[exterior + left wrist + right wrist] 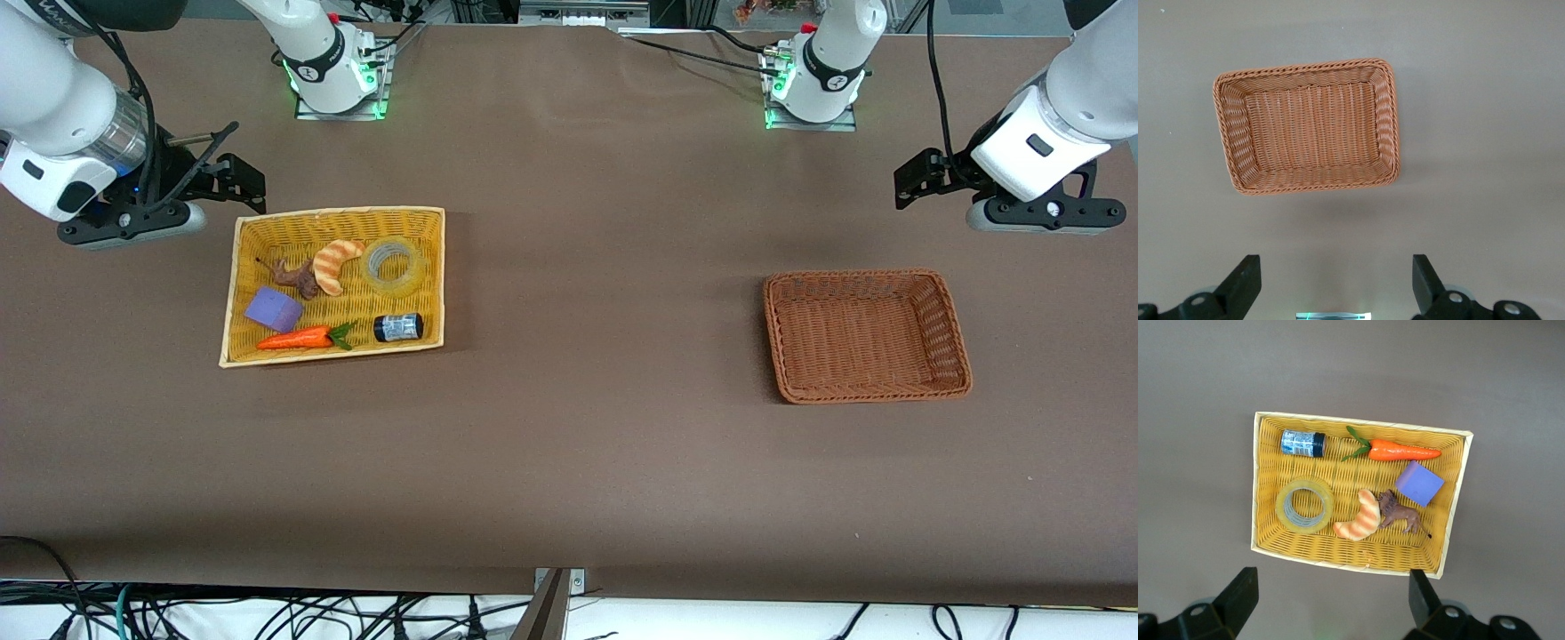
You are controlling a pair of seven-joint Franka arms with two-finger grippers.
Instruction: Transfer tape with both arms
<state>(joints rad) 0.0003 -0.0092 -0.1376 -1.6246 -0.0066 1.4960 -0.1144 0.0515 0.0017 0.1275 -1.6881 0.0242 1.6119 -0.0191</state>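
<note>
- The brown worktop [569,427] carries two baskets, well apart from each other.
- The yellow wicker basket [240,293] sits toward the right arm's end; the empty brown wicker basket [949,311] sits toward the left arm's end.
- The right hand [233,169] hangs over bare worktop just beside the yellow basket's edge nearest the robot bases, its fingers [1238,597] spread wide with nothing between them.
- The left hand [920,178] hangs over bare worktop near the brown basket, on its robot-base side, fingers [1245,280] likewise spread wide and holding nothing.
- The tape [393,265] is a thick ring of clear yellowish film around a grey-white core. It lies flat in the yellow basket, hole facing up, so it has no long axis along the worktop. It occupies the corner nearest the bases and the table's middle.
- Beside the tape lies a croissant [336,263], then a brown toy lion [296,276].
- Nearer the front camera lie a purple block [273,309], a carrot [298,339] and a small black-capped jar [397,327].
</note>
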